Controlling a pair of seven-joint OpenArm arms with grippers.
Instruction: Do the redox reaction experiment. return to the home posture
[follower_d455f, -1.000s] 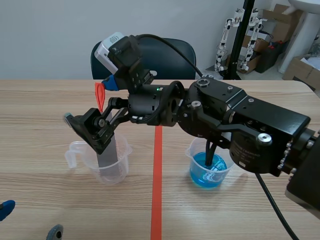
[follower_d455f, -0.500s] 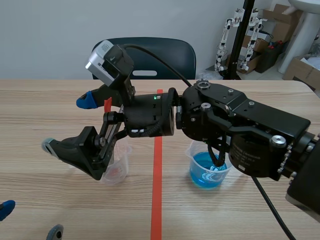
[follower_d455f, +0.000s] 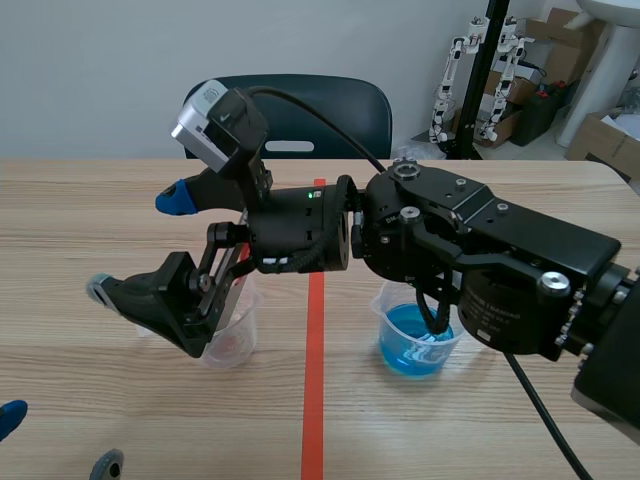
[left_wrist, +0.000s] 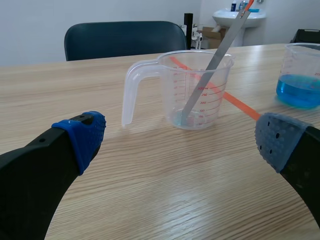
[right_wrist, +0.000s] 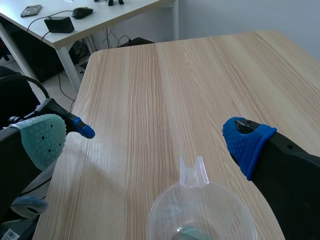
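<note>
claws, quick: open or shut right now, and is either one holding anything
left claw: open, holding nothing
right claw: open, holding nothing

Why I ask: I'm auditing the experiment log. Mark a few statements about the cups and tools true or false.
1. The grey strip leans inside the clear measuring cup. True.
2. The right tool is shut on the strip. False: it is open and holds nothing.
3. The blue liquid shares the cup with the strip. False: it sits in a separate beaker.
4. The left tool is open. True.
</note>
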